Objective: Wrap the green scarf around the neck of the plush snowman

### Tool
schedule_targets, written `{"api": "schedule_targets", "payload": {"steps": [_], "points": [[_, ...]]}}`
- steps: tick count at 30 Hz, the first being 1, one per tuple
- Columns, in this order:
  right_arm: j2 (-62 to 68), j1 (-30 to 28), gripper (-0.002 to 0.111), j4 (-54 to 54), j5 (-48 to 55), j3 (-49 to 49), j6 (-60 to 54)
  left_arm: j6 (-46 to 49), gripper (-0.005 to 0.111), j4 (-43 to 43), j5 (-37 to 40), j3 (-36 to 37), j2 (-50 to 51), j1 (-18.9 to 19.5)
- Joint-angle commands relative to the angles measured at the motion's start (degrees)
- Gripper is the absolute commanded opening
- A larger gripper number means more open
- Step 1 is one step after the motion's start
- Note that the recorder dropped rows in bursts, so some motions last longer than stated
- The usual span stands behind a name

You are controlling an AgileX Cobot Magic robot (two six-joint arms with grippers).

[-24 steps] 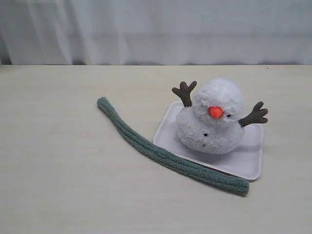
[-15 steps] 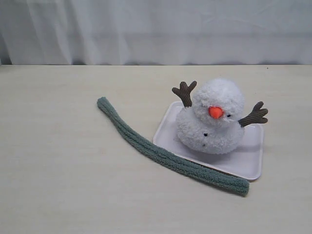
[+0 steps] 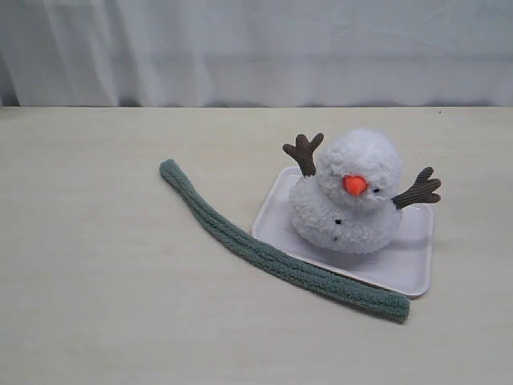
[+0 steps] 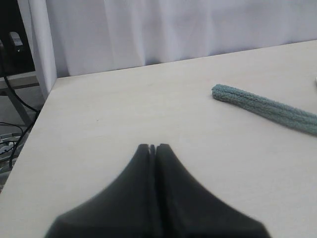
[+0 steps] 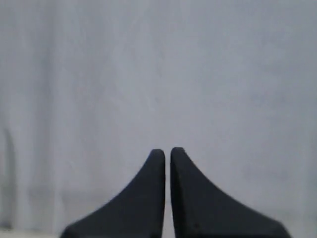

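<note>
Two grippers: neither shows in the exterior view; I see each only through its own wrist camera.
Left gripper [image 4: 152,147]: my fingers are pressed together, with nothing between them, above bare table [image 3: 96,265].
Right gripper [image 5: 167,151]: my fingers are almost together, with only a thin slit between them. They grip nothing and point at the white curtain [image 3: 240,48].
Green scarf [image 3: 272,261]: it lies flat on the table in a gentle curve. One rounded end is out to the left and the other is by the tray's front right corner. Its middle runs along the tray's front left edge and appears to touch it.
Scarf in left wrist view: one rounded end [image 4: 267,109] is ahead of my left fingers, apart from them.
Plush snowman [image 3: 349,204]: it sits on the white tray [image 3: 417,265], leaning a little, orange nose forward.
Snowman's neck [image 3: 325,191]: bare; the scarf is not around it.
</note>
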Motion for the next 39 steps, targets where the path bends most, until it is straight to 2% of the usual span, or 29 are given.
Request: {"api": "schedule_targets", "payload": {"steps": [1,5,7,10,13,19,23,25,27,28,32,34,39], "points": [[-0.29,-0.06,0.004,4.47,-22.02,0.04,3.73,-0.22,0.0,-0.21,-0.4,0.19,-0.16,0.06],[-0.29,-0.06,0.004,1.34,-34.94,0.04,3.94,-0.22,0.0,-0.21,-0.4,0.19,-0.16,0.06],[-0.29,-0.06,0.004,1.22,-32.25,-0.84,7.31,-0.22,0.0,-0.21,-0.4,0.19,-0.16,0.06],[-0.29,-0.06,0.004,-0.25,-13.52,-7.36,15.11,-0.22,0.0,-0.21,-0.4,0.19,-0.16,0.06],[-0.29,-0.06,0.005,-6.39,6.52,-15.94,17.69,-0.22,0.0,-0.21,-0.4,0.19,-0.16,0.06],[5.48,-0.06,0.022,-9.17,37.18,-30.58,15.89,-0.22,0.0,-0.21,-0.4,0.19,-0.16,0.06],[13.37,-0.06,0.035,-2.32,55.68,-38.41,6.09,-0.22,0.0,-0.21,-0.4,0.19,-0.16,0.06],[17.94,-0.06,0.041,4.63,62.02,-41.34,-0.19,-0.22,0.0,-0.21,-0.4,0.19,-0.16,0.06],[21.86,-0.06,0.044,10.27,65.28,-42.79,-5.54,-0.22,0.0,-0.21,-0.4,0.19,-0.16,0.06],[23.81,-0.06,0.047,16.4,66.71,-43.16,-9.8,-0.22,0.0,-0.21,-0.4,0.19,-0.16,0.06],[30.37,-0.06,0.055,33.85,70.41,-43.04,-30.61,-0.22,0.0,-0.21,-0.4,0.19,-0.16,0.06],[33.54,-0.06,0.054,41.04,74.36,-42.48,-40.76,-0.22,0.0,-0.21,-0.4,0.19,-0.16,0.06],[40.15,-0.06,0.054,50.54,77.07,-39.07,-54.31,-0.22,0.0,-0.21,-0.4,0.19,-0.16,0.06]]}}
